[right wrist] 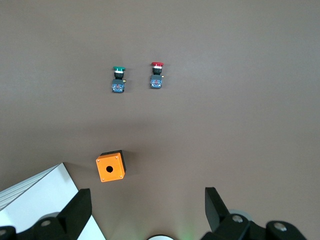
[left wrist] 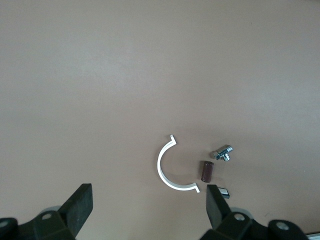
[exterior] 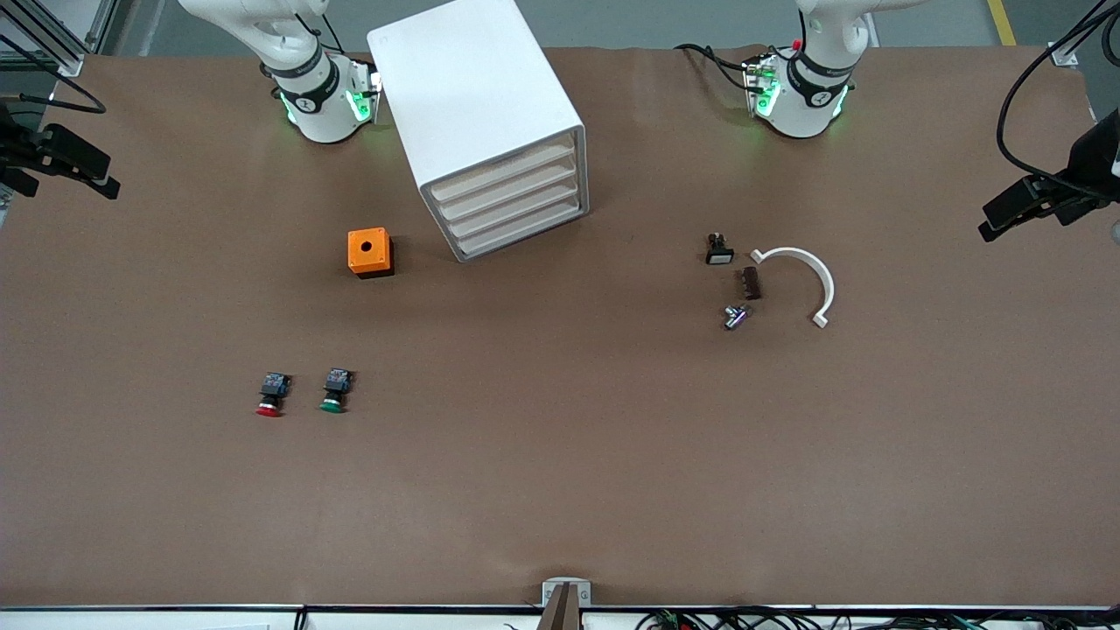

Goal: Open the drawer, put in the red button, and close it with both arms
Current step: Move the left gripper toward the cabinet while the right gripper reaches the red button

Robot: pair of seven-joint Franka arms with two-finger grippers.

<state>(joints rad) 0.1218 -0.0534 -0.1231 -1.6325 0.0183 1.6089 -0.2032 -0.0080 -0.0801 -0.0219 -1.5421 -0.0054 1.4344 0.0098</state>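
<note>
The red button (exterior: 270,395) lies on its side on the brown table, toward the right arm's end, beside a green-capped one (exterior: 334,391). It also shows in the right wrist view (right wrist: 156,76). The white drawer cabinet (exterior: 490,122) stands near the right arm's base with all its drawers (exterior: 512,206) shut. My right gripper (right wrist: 147,202) is open and empty, high over the table by its base and the cabinet's corner (right wrist: 35,200). My left gripper (left wrist: 149,200) is open and empty, high over the table by a white curved piece (left wrist: 167,167). Both grippers show in the front view.
An orange box with a hole (exterior: 369,252) sits beside the cabinet, nearer the front camera. Toward the left arm's end lie the white curved piece (exterior: 813,261), a small black switch (exterior: 718,249), a brown part (exterior: 750,283) and a metal fitting (exterior: 735,316).
</note>
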